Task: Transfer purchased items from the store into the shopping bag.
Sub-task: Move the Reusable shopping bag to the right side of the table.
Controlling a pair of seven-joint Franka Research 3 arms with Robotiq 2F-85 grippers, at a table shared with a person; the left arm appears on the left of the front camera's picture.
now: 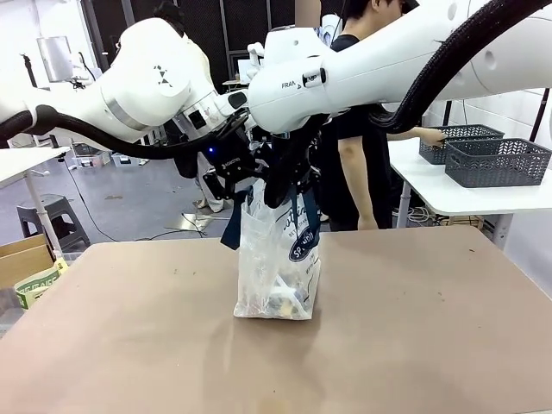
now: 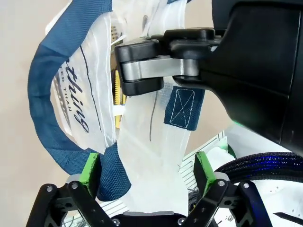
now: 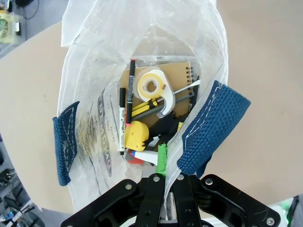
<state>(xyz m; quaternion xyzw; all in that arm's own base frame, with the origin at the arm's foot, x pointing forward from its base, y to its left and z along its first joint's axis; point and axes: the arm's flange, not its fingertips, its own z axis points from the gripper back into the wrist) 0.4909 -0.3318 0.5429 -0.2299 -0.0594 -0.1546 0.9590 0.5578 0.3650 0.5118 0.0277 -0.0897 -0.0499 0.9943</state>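
- Below the right end effector [image 3: 163, 165], clamped on its rim, the shopping bag [image 1: 278, 267] stands on the worktop [image 1: 431, 328], purchased items [image 3: 147, 104] inside.
- Left end effector [image 2: 147, 169] gapes astride the rim; a sideways tug might topple the bag.

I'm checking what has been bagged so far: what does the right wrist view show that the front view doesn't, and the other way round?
Right wrist view: down into the bag, a tape dispenser, a notebook, two pens and a yellow piece at the bottom; the right gripper is shut on the rim beside a handle.
Front view: the bag stands upright on the table; a person and grey baskets are beyond it.
Both: the bag with its navy straps.
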